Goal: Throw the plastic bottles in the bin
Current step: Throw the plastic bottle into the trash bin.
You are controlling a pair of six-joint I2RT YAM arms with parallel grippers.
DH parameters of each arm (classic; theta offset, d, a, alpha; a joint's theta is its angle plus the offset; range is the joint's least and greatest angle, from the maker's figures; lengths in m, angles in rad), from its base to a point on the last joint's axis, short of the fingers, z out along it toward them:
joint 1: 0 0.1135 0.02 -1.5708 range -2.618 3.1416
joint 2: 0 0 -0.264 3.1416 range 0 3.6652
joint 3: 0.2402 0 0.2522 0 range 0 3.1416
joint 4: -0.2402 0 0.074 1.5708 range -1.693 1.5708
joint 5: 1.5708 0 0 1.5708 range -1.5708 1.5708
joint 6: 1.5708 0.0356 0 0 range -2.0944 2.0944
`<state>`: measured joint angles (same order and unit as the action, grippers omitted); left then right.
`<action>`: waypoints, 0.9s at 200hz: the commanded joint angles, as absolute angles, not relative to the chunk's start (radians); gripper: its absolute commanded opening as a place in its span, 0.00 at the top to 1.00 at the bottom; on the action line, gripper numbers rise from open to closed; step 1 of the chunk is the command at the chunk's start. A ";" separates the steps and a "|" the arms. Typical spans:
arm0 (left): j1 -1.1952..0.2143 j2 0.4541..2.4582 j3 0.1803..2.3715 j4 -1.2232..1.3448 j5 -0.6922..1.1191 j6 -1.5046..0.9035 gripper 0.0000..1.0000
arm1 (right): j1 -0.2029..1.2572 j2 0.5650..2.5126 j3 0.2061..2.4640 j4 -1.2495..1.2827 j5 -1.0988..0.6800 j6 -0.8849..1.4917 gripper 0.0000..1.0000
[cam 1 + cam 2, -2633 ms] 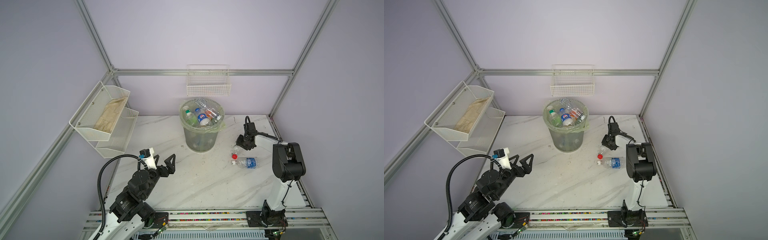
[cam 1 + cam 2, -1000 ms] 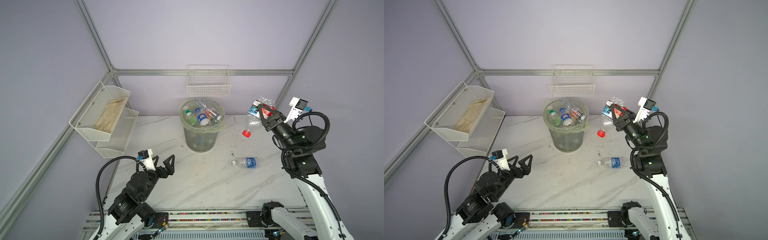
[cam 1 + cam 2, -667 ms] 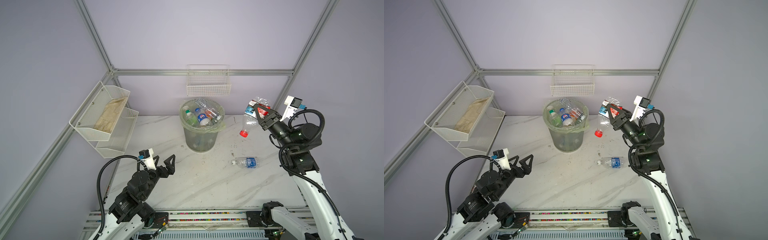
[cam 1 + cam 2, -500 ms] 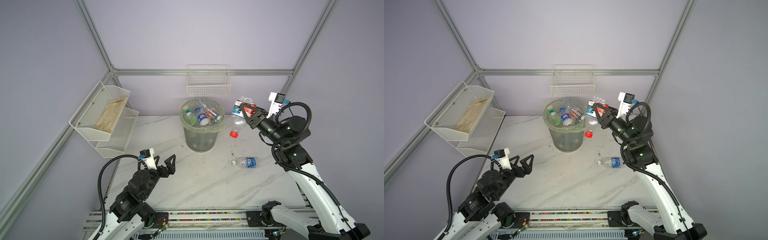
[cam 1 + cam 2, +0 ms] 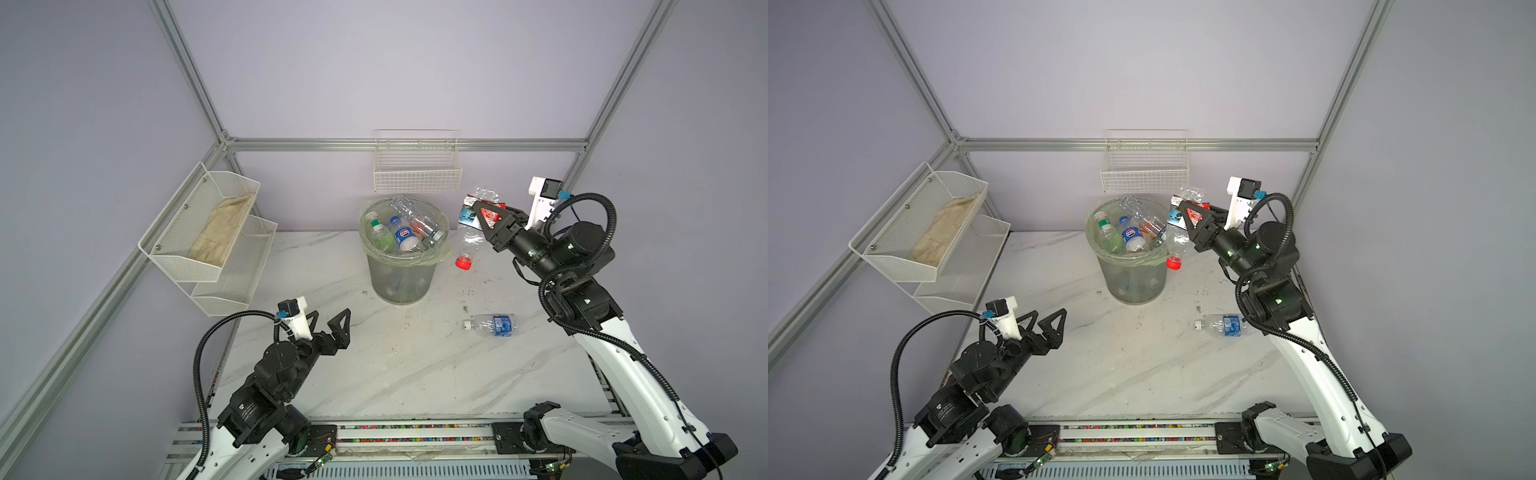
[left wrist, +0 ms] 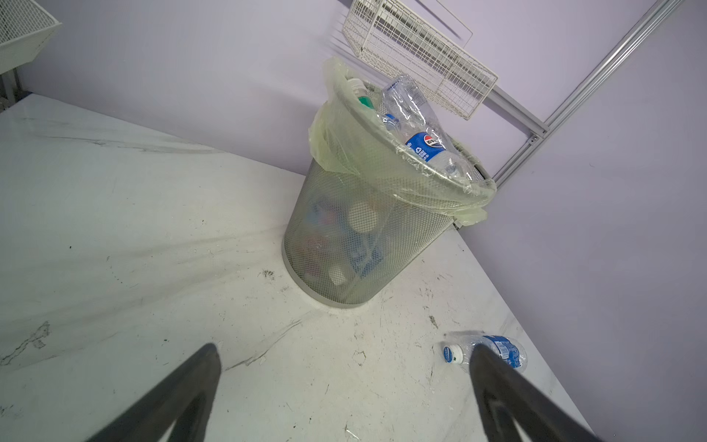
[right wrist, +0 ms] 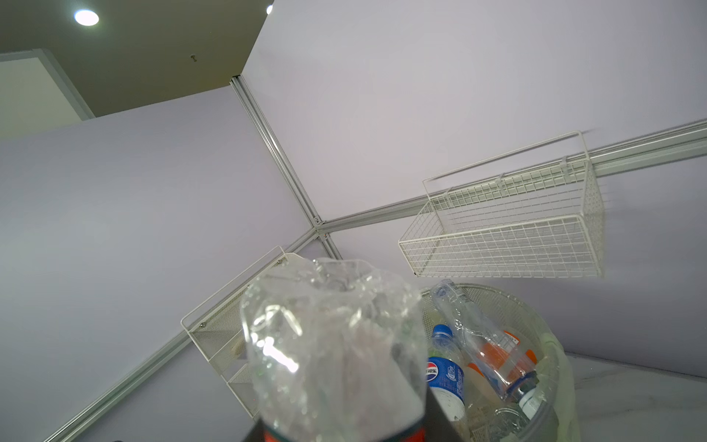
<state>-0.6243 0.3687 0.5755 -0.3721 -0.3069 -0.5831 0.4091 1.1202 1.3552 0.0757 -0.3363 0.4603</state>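
Clear crumpled plastic, neck hanging down: in both top views my right gripper stays clenched on a red-capped bottle, now lifted from the table to just beside the heaped bin, not yet over its mouth; release looks close. A blue-labelled bottle lies on the marble table, still to collect. My left gripper hangs spread and empty. Left wrist view: one of my fingers cuts off that blue-labelled bottle, and the bin's lower contents blur behind mesh. Right wrist view: the held bottle's base fills the foreground, hiding my jaws and its cap.
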 commanded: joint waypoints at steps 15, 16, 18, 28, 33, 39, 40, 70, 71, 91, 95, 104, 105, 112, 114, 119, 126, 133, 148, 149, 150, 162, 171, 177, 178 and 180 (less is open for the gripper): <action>-0.629 0.351 0.546 -0.341 -0.302 -0.575 0.00 | 0.434 1.199 1.455 0.071 -0.330 0.440 1.00; -0.629 0.351 0.546 -0.342 -0.303 -0.574 0.00 | 0.435 1.202 1.458 0.071 -0.330 0.438 1.00; -0.629 0.350 0.546 -0.342 -0.304 -0.575 0.00 | 0.438 1.206 1.462 0.071 -0.327 0.436 1.00; -0.629 0.347 0.548 -0.346 -0.305 -0.575 0.00 | 0.454 1.232 1.479 0.085 -0.311 0.427 1.00; -0.629 0.345 0.548 -0.348 -0.305 -0.574 0.00 | 0.461 1.246 1.489 0.091 -0.305 0.423 1.00; -0.629 0.341 0.546 -0.349 -0.306 -0.576 0.00 | 0.466 1.271 1.510 0.088 -0.299 0.419 1.00; -0.630 0.340 0.546 -0.350 -0.306 -0.576 0.00 | 0.467 1.276 1.513 0.086 -0.299 0.418 1.00; -0.629 0.322 0.540 -0.359 -0.308 -0.580 0.00 | 0.488 1.461 1.706 0.014 -0.304 0.403 1.00; -0.629 0.321 0.540 -0.360 -0.308 -0.579 0.00 | 0.490 1.469 1.711 0.012 -0.303 0.403 1.00; -0.629 0.315 0.539 -0.365 -0.310 -0.581 0.00 | 0.493 1.605 1.808 -0.015 -0.289 0.421 1.00; -0.629 0.313 0.540 -0.366 -0.310 -0.581 0.00 | 0.494 1.634 1.828 -0.027 -0.289 0.419 1.00; -0.629 0.312 0.542 -0.372 -0.311 -0.579 0.00 | 0.495 1.698 1.870 -0.059 -0.282 0.413 1.00; -0.629 0.311 0.543 -0.372 -0.311 -0.579 0.00 | 0.495 1.705 1.877 -0.065 -0.281 0.413 0.99; -0.628 0.309 0.545 -0.378 -0.313 -0.578 0.00 | 0.495 1.753 1.914 -0.103 -0.273 0.411 0.75; -0.628 0.309 0.546 -0.381 -0.313 -0.578 0.00 | 0.495 1.765 1.927 -0.116 -0.271 0.412 0.69; -0.629 0.307 0.548 -0.385 -0.314 -0.577 0.00 | 0.496 1.798 1.953 -0.147 -0.272 0.405 0.56; -0.629 0.302 0.552 -0.393 -0.315 -0.574 0.00 | 0.500 1.832 1.990 -0.197 -0.264 0.389 0.25; -0.629 0.296 0.554 -0.402 -0.316 -0.574 0.00 | 0.504 1.859 2.028 -0.265 -0.211 0.380 0.03; -0.630 0.280 0.561 -0.427 -0.324 -0.568 0.00 | 0.507 1.870 2.067 -0.343 -0.148 0.348 0.03; -0.630 0.279 0.561 -0.428 -0.325 -0.568 0.00 | 0.507 1.868 2.065 -0.343 -0.144 0.347 0.03; -0.629 0.278 0.561 -0.430 -0.327 -0.568 0.00 | 0.507 1.865 2.064 -0.343 -0.140 0.346 0.03; -0.629 0.265 0.559 -0.441 -0.334 -0.565 0.00 | 0.507 1.802 2.003 -0.300 -0.094 0.342 0.03; -0.629 0.257 0.556 -0.442 -0.338 -0.563 0.00 | 0.507 1.747 1.945 -0.252 -0.068 0.342 0.03; -0.628 0.256 0.554 -0.442 -0.340 -0.563 0.00 | 0.506 1.715 1.912 -0.231 -0.052 0.338 0.03; -0.629 0.255 0.554 -0.441 -0.340 -0.563 0.00 | 0.506 1.710 1.908 -0.228 -0.050 0.338 0.03; -0.629 0.255 0.553 -0.441 -0.341 -0.563 0.00 | 0.507 1.702 1.901 -0.225 -0.046 0.337 0.03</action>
